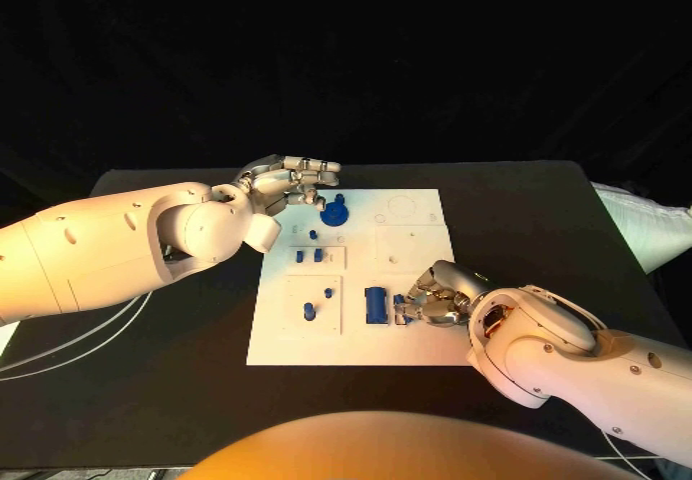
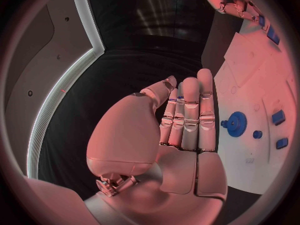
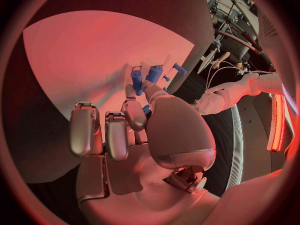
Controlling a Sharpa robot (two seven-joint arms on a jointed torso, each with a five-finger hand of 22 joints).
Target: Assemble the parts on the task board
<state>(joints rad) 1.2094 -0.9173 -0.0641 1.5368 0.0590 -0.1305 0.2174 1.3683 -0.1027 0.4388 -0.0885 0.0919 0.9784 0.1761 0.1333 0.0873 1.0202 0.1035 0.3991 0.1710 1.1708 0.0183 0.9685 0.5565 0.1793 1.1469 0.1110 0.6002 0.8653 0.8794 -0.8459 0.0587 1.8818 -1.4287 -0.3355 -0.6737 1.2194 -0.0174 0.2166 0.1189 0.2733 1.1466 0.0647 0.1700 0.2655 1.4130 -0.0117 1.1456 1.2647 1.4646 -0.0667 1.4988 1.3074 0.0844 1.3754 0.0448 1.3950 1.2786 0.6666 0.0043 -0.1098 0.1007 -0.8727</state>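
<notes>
The right hand (image 1: 433,295), at five o'clock on the task board (image 1: 418,345), seems to pinch a blue peg (image 3: 136,80); keep it upright. The left hand (image 1: 289,183) hovers partly closed, empty, near the blue gear (image 1: 335,212).

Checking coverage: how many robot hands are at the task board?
2: left hand by the blue gear at the far edge; right hand beside the blue cylinder.
</notes>
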